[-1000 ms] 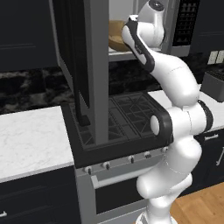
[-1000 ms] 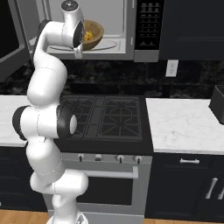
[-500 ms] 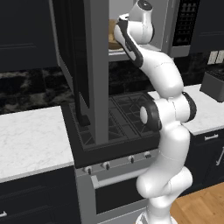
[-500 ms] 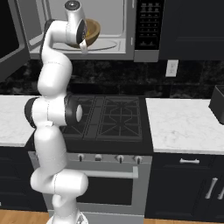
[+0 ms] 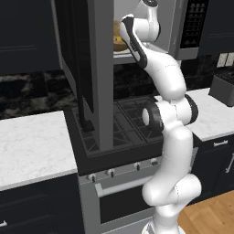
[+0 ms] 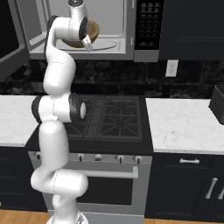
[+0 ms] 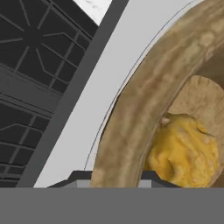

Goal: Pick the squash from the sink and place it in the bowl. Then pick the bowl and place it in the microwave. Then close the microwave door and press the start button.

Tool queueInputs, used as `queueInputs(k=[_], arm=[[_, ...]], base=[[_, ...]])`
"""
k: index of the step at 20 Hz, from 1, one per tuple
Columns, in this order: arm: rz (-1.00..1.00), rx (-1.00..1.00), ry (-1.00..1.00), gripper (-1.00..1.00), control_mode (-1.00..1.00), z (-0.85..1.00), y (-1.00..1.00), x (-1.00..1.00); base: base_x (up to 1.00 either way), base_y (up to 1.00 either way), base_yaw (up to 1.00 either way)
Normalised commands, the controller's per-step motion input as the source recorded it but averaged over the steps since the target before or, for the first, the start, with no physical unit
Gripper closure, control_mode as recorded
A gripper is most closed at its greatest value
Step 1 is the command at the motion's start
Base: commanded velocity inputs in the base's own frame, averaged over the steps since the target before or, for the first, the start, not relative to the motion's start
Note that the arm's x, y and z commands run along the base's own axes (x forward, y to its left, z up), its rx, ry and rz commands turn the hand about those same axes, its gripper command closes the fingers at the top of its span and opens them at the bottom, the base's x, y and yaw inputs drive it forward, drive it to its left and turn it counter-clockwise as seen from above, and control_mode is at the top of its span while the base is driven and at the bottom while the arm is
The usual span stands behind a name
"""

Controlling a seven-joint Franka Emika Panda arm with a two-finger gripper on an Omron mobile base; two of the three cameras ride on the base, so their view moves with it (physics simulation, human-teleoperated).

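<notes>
Closest to my camera, my gripper (image 6: 87,42) is clamped on the rim of the round light-brown wooden bowl (image 7: 144,109), one finger tip on each side of the wall. Just inside that rim, the small lumpy yellow-orange squash (image 7: 183,151) lies on the bowl's paler tan bottom, so I judge the first step finished.

Beyond the rim, in the hand view, the light grey floor of the wide steel-framed microwave (image 6: 124,48) runs under the bowl, and past its front edge I look down on the black stove grates (image 7: 26,65). From the right base view the bowl sits at the mouth of the cavity, over the round turntable plate (image 6: 103,43); whether it rests on it or hangs just above I cannot tell.

Farther out to my left, the wide dark glass microwave door (image 5: 84,68) stands swung fully open.

Left to do, as I judge it: set the bowl down, let go, back out, shut the door and press start on the black keypad strip (image 6: 146,22).
</notes>
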Motion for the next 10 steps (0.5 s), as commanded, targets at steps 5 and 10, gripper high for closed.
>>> queueInputs(k=[5, 10], arm=[[0.00, -0.05, -0.03, -1.00, -1.00, -0.02, 0.00, 0.00], [0.00, 0.00, -0.11, -1.00, -1.00, 0.01, 0.00, -0.11]], base=[[0.00, 0.00, 0.00], [0.00, 0.00, 0.00]])
